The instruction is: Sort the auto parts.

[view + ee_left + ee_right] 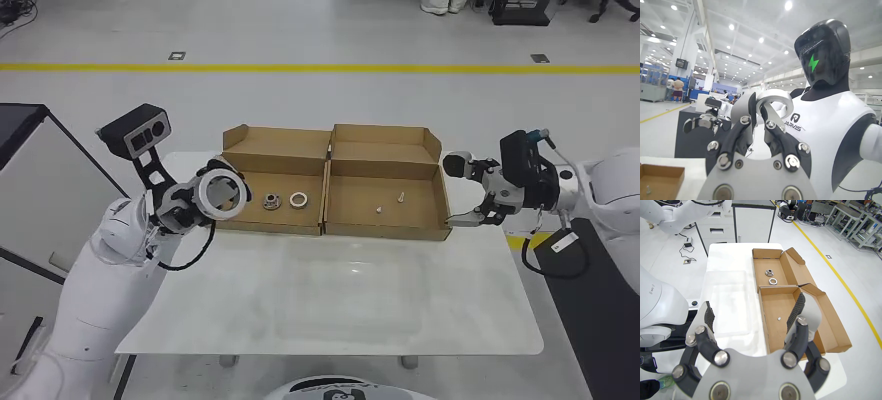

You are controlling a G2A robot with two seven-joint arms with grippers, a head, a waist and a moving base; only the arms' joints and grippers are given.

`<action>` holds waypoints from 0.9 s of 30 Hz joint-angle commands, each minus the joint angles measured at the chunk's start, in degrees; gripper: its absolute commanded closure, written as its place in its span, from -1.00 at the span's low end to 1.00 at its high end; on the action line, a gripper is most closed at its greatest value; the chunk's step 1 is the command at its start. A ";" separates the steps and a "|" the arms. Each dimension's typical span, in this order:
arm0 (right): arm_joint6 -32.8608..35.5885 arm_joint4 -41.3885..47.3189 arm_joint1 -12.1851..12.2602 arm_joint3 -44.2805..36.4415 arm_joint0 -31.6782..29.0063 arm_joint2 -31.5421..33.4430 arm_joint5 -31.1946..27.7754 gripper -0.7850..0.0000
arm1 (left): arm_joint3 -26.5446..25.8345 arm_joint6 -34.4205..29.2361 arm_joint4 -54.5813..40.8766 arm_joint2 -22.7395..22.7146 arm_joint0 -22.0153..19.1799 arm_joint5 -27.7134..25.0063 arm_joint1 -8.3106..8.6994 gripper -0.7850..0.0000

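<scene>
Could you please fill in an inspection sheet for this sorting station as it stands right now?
Surface: white table, with both boxes along its far edge.
Job's things: left-hand brown cardboard box holds a flanged metal hub and a small metal ring; right-hand brown cardboard box holds two small metal screws.
Clutter: clear plastic tray lying on the table beside the boxes.
Grippers: left gripper fingers shut on a large silver metal ring; right gripper fingers open, at the right-hand box's outer end.
Cables: black cable on the floor.
Surroundings: yellow floor line; white cabinet.
</scene>
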 commanded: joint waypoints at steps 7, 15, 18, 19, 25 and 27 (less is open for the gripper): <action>0.00 0.00 0.00 0.00 0.00 0.00 0.00 -1.00 | -0.33 0.00 -2.06 0.60 -0.50 0.00 0.60 1.00; 0.00 0.00 0.00 0.00 0.00 0.00 0.00 -1.00 | -2.15 -0.01 -9.08 -0.02 -0.28 0.00 0.09 1.00; 0.00 0.00 0.00 0.00 0.00 0.00 0.00 -1.00 | -2.12 -0.01 -8.79 0.03 -0.15 0.00 0.09 1.00; 0.00 0.00 0.00 0.00 0.00 0.00 0.00 -1.00 | -2.12 -0.01 -8.79 0.03 -0.15 0.00 0.09 1.00; 0.00 0.00 0.00 0.00 0.00 0.00 0.00 -1.00 | -2.12 -0.01 -8.79 0.03 -0.15 0.00 0.09 1.00; 0.00 0.00 0.00 0.00 0.00 0.00 0.00 -1.00 | -2.12 -0.01 -8.79 0.03 -0.15 0.00 0.09 1.00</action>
